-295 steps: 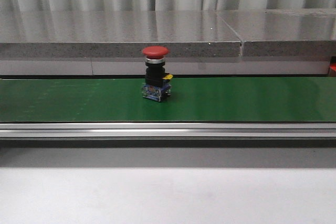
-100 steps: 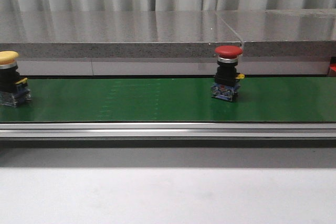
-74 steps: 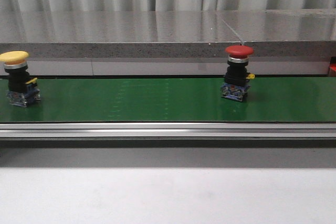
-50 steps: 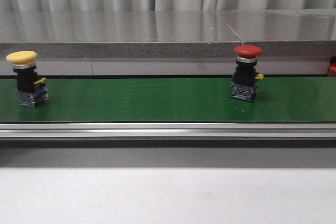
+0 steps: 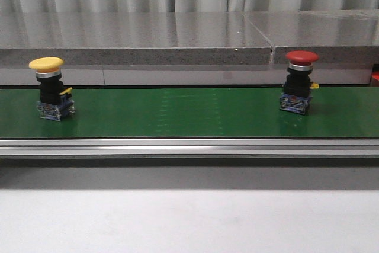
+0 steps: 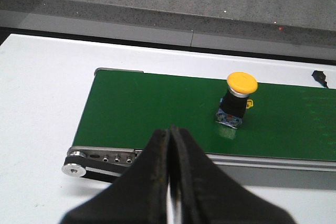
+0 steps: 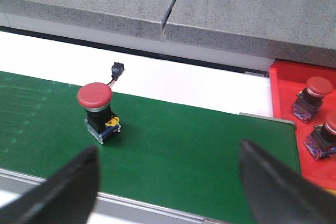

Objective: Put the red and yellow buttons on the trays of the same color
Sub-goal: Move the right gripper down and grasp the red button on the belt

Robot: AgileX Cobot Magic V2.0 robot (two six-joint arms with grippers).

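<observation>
The green belt (image 5: 177,114) crosses the white worktop (image 5: 189,220), and a red tray (image 7: 315,124) with two red buttons stands at its end. On the belt, well apart, stand upright a red button (image 5: 299,82) and a yellow button (image 5: 52,89). The left claw (image 6: 169,182) is pressed together and holds nothing; the right claw (image 7: 168,182) is spread wide, also holding nothing.

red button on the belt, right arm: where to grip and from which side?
Probably grip the black body under the cap of the red button, coming from above with the right gripper. The button stands upright on the green belt, nothing touching it. The mushroom cap overhangs the body and would likely slip; the squarer black section gives flat faces. The fingers are already spread wide.
</observation>
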